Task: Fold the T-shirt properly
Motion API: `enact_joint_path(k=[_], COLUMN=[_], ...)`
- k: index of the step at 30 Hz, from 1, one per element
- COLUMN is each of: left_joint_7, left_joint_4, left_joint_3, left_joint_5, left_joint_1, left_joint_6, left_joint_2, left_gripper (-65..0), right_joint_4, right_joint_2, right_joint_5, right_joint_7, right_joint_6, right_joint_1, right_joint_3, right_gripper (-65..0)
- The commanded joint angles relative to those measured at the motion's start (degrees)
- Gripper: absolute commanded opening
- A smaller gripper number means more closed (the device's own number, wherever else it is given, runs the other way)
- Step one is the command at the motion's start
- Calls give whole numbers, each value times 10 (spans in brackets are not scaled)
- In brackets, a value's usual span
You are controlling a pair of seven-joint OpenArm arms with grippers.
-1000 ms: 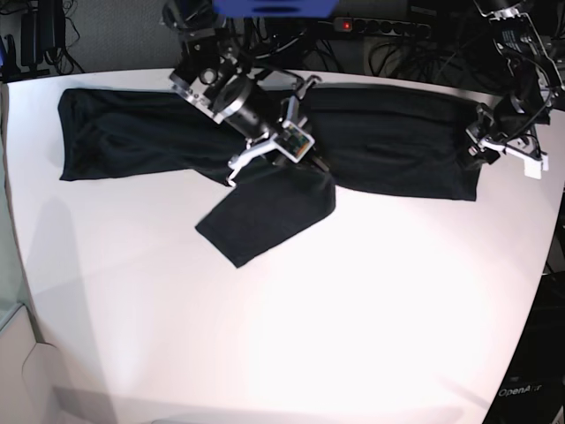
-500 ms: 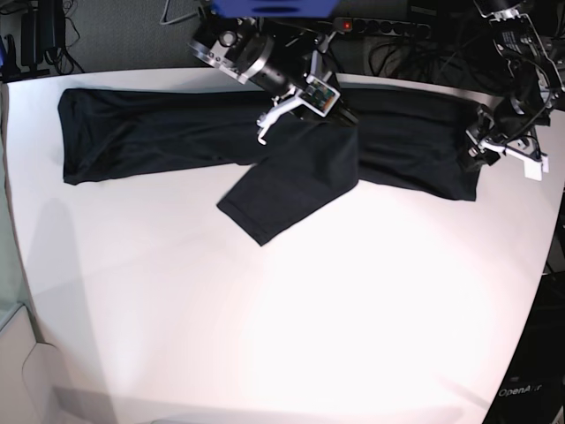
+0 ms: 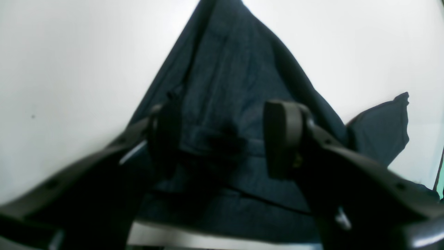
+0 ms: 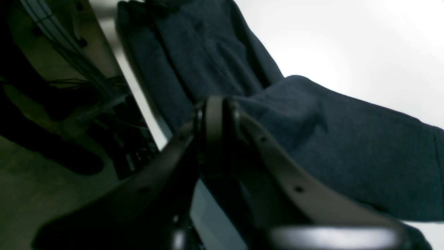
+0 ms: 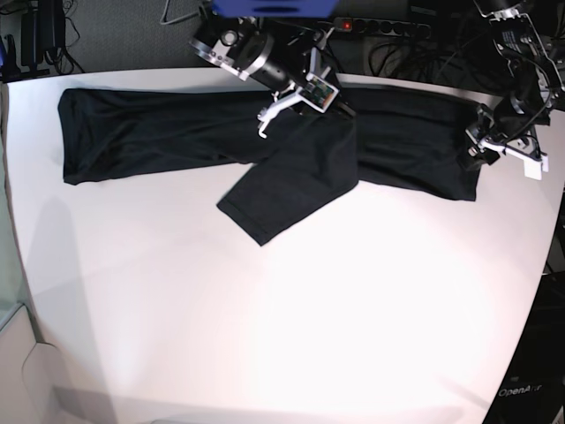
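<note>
Nearest the base camera lies bare white table [image 5: 291,336], nothing on it. Beyond that, the T-shirt [image 5: 177,132] is spread as a long dark band across the far part of the table, with one sleeve [image 5: 291,190] folded down and lying at a slant out of the band's middle toward the near side; its cuff end points near-left. The placement suggests a sleeve-in fold under way, the band kept flat so later folds stay square. At the band's far edge, mid-table, the right gripper [image 5: 305,99] hangs over the root of that sleeve. In its wrist view the jaws look nearly together, but whether cloth sits between them cannot be told, and the claw is not fully closed. At the band's end on the base view's right, the left gripper [image 5: 481,146] sits at the hem; its wrist view shows the fingers [image 3: 281,139] standing wide apart with fabric below them, nothing pinched. Judgement: it waits to take this end. Behind the table edge, cables [image 5: 397,40].
</note>
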Motion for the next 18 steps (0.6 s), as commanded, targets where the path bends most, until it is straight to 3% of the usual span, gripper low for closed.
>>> enact_joint_path(k=[1,6,12,18], left_joint_7=[-5,-5,-5,-5], left_joint_4=[11,12,13,76], left_joint_3=[-3,-2,-2,17], left_joint_5=[-10,-11,-12,-13], left_joint_1=[-5,-6,-7,-37], left_joint_6=[-3,-3,-4,-4], left_joint_2=[-8,-8,-8,-5], left_gripper=[-284,-284,-284,-284], right_joint_4=[-3,-31,-20,33], right_joint_2=[-11,-11,-11,-11], right_joint_5=[-3,-3,-4,-3], right_joint_7=[16,16,16,16], right_joint_6=[-2,-2,-2,-2], right_joint_1=[-6,-6,-1,14], right_joint_3=[-10,-10,-3,105], right_gripper=[-558,-474,-473,-473])
